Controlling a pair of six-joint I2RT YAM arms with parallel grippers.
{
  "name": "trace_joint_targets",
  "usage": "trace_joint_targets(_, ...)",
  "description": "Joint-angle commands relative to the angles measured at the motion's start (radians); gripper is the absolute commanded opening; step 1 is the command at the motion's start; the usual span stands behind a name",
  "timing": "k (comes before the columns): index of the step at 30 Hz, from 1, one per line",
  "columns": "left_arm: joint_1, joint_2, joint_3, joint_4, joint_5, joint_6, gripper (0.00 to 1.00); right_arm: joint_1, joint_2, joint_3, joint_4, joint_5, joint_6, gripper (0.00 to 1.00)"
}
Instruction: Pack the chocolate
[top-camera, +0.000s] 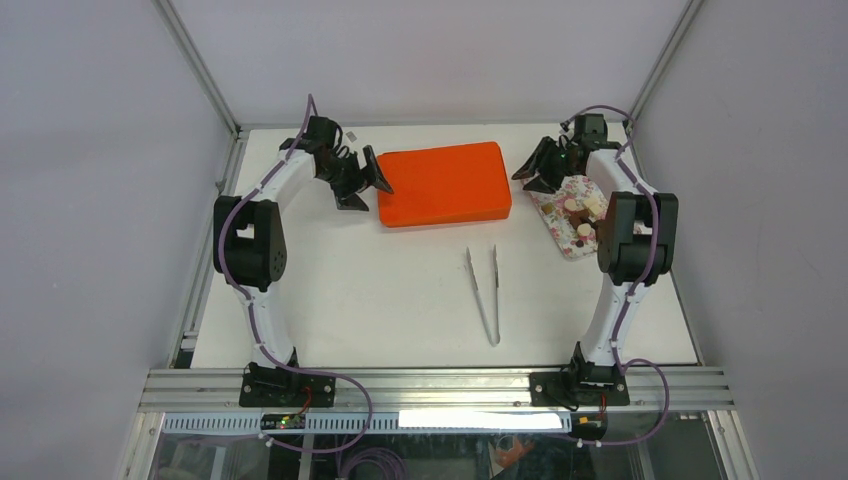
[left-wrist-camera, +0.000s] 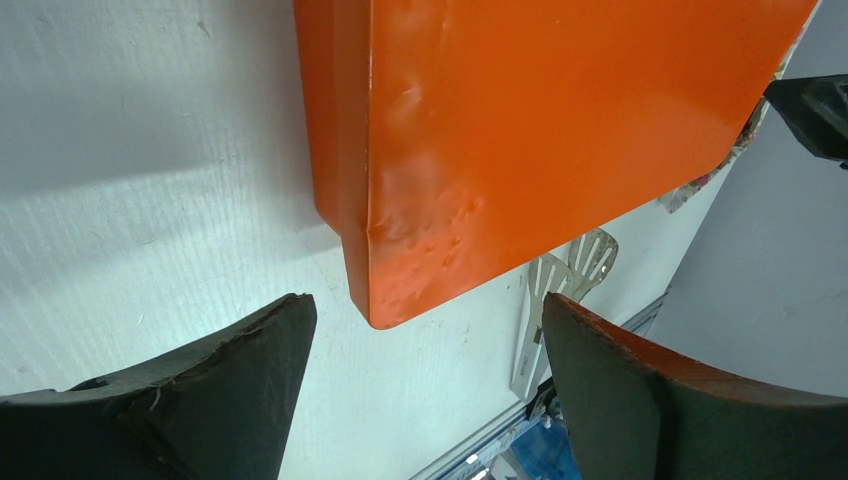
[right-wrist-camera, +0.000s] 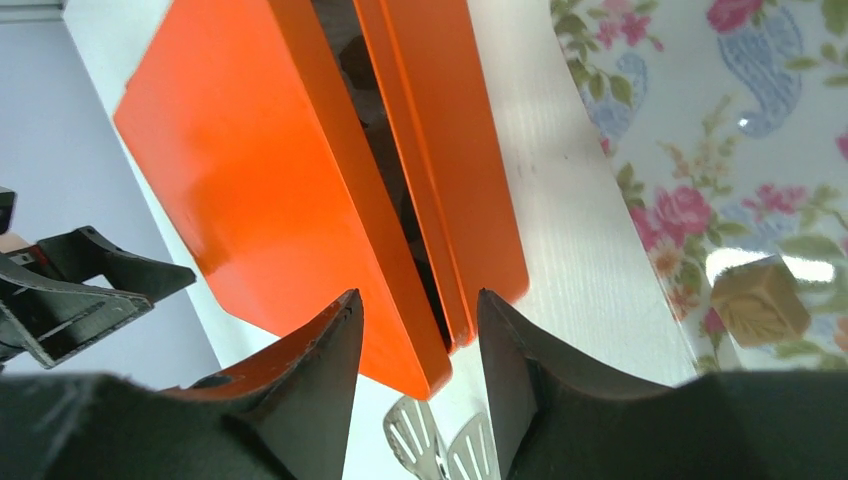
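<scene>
Several small chocolate pieces (top-camera: 579, 218), dark brown, tan and cream, lie on a floral-patterned tray (top-camera: 556, 196) at the right. One tan cube (right-wrist-camera: 760, 300) shows on the tray (right-wrist-camera: 700, 120) in the right wrist view. An orange box (top-camera: 445, 185) lies at the back centre; its lid (right-wrist-camera: 270, 180) stands slightly ajar from the base (right-wrist-camera: 450, 150). My right gripper (top-camera: 535, 172) is open, its jaws just to the right of the box's right end (right-wrist-camera: 418, 300). My left gripper (top-camera: 362, 180) is open and empty beside the box's left end (left-wrist-camera: 428, 305).
Metal tongs (top-camera: 483, 290) lie on the white table in front of the box; their slotted tips show in both wrist views (left-wrist-camera: 565, 275) (right-wrist-camera: 440, 450). Dark shapes show in the gap under the lid; I cannot tell what they are. Grey walls enclose the table.
</scene>
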Motion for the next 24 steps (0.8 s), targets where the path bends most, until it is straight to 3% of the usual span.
trace_joint_targets(1, 0.005, -0.068, -0.013, 0.059, 0.056, -0.002, 0.84, 0.007, -0.205, -0.112, 0.064, 0.088, -0.014, 0.49)
trace_joint_targets(6, 0.005, -0.03, 0.012, 0.068, 0.073, -0.003, 0.79, 0.051, -0.388, -0.256, 0.036, 0.142, -0.061, 0.49)
trace_joint_targets(13, 0.007, -0.009, 0.034, 0.068, 0.058, -0.009, 0.86, 0.367, -0.54, -0.44, 0.115, 0.24, -0.045, 0.49)
trace_joint_targets(19, 0.008, -0.009, 0.017, 0.086, 0.048, -0.048, 0.87, 0.601, -0.504, -0.488, 0.274, 0.341, 0.036, 0.49)
trace_joint_targets(24, 0.008, -0.017, -0.012, 0.119, 0.034, -0.064, 0.88, 0.643, -0.366, -0.437, 0.355, 0.333, 0.092, 0.49)
